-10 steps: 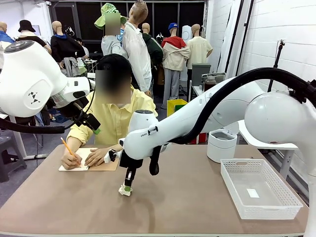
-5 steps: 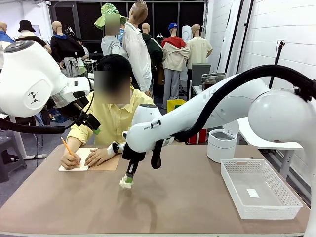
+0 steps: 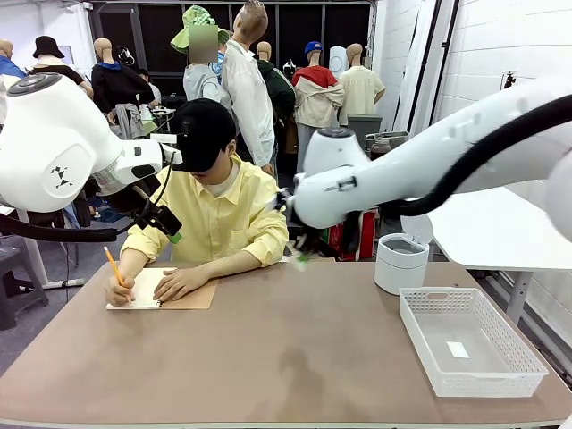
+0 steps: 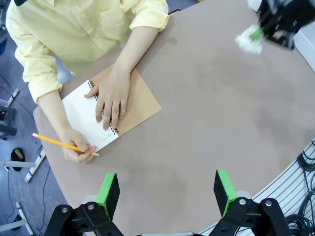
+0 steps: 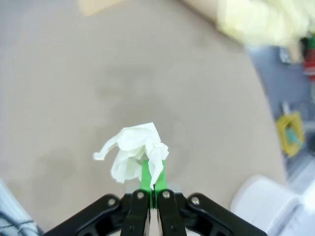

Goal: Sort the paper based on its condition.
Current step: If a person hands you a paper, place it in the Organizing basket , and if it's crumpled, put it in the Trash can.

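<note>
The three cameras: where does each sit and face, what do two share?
Front view: robot's side, facing the person across the table; left arm, right arm show.
Left wrist view: high, looking down past the open left gripper at the notebook.
Right wrist view: looking down past the right gripper, shut on the crumpled paper.
Shared: both wrist views show that paper.

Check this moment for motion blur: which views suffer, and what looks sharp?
Right wrist view: table and yellow shirt smear, crumpled paper in the right gripper is sharp. Left wrist view: that paper and gripper blur, spiral notebook crisp. Front view: right gripper heavily blurred.
</note>
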Tool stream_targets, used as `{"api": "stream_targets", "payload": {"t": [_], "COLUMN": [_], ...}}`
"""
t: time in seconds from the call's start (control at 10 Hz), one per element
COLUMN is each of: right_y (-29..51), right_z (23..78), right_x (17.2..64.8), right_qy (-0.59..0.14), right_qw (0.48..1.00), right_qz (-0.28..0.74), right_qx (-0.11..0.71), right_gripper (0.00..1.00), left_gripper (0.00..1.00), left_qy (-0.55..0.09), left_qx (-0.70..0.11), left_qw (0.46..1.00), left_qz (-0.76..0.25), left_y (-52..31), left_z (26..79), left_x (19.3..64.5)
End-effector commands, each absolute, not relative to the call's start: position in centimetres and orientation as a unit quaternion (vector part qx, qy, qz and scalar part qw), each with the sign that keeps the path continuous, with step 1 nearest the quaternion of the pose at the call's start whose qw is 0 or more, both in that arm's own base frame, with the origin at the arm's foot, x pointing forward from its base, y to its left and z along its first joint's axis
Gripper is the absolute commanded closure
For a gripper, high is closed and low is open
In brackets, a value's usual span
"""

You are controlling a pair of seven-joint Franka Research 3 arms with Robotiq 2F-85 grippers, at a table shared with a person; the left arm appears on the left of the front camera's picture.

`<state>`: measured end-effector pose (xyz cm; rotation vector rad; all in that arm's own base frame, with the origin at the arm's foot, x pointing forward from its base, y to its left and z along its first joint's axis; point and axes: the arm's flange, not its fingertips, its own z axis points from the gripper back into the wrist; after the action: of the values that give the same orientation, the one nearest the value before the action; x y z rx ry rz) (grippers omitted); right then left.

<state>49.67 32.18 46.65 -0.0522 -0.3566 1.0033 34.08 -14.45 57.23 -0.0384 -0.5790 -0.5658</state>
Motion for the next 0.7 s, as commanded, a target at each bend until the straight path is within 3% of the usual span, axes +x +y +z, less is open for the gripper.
{"api": "stream_targets", "payload": {"t": [0.0,0.3,0.6], "right_y": [29.1,25.6,24.3], "right_z": [47.3,48.9,48.7], "right_x": [49.0,49.9,50.0], "right_qy": [-0.132,-0.1,-0.114], "right_qw": [0.895,0.909,0.905], "right_qz": [0.409,0.377,0.383], "right_qx": [-0.119,-0.149,-0.144], "right_gripper": [0.99,0.99,0.99], "left_gripper": [0.0,0.0,0.0], "left_qy": [-0.287,-0.287,-0.287], "left_qx": [-0.018,-0.018,-0.018], "left_qw": [0.916,0.916,0.916], "left_qz": [-0.279,-0.279,-0.279], "left_y": [-14.4,-14.4,-14.4], "left_z": [57.1,57.1,57.1], "left_x": [34.2,34.2,34.2]}}
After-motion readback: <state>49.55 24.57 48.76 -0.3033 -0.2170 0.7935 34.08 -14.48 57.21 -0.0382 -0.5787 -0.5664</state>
